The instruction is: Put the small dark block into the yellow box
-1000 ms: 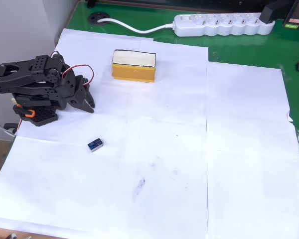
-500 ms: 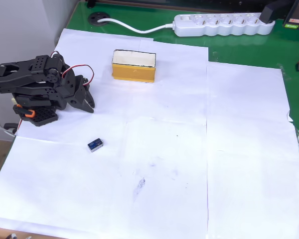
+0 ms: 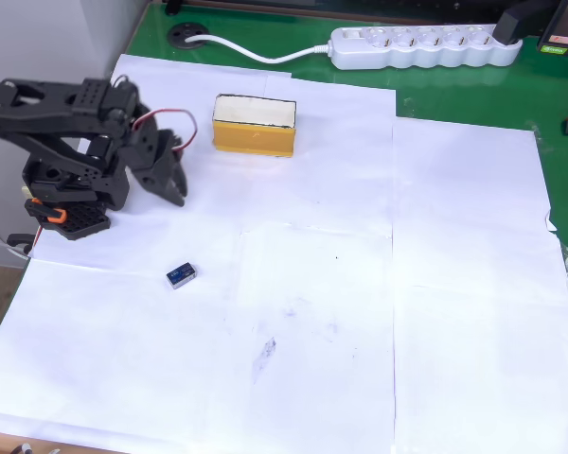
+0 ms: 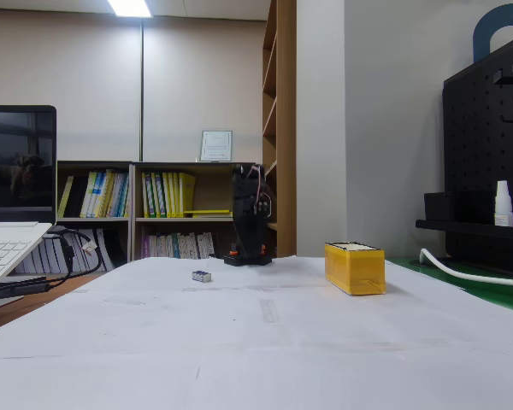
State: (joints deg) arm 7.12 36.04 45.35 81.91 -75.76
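The small dark block (image 3: 180, 274) with its blue face lies on the white paper, below my black arm (image 3: 71, 156); it also shows in the fixed view as the block (image 4: 202, 276). The yellow box (image 3: 254, 126) stands with its cream inside facing up, to the upper right of the arm, and the box (image 4: 354, 267) sits right of centre in the fixed view. My gripper (image 3: 177, 192) hangs over the paper between box and block, touching neither. It looks shut, with nothing in it. The arm (image 4: 250, 218) stands at the far end of the table.
A white power strip (image 3: 426, 45) with its cable lies on the green table top (image 3: 454, 90) beyond the paper sheets (image 3: 360, 303). A laptop (image 4: 8, 248) sits at the left edge in the fixed view. A white cable (image 4: 462, 273) runs along the right.
The arm has lifted and swung slightly: the gripper tip moved a little right and toward the yellow box. The block and the box have not moved.
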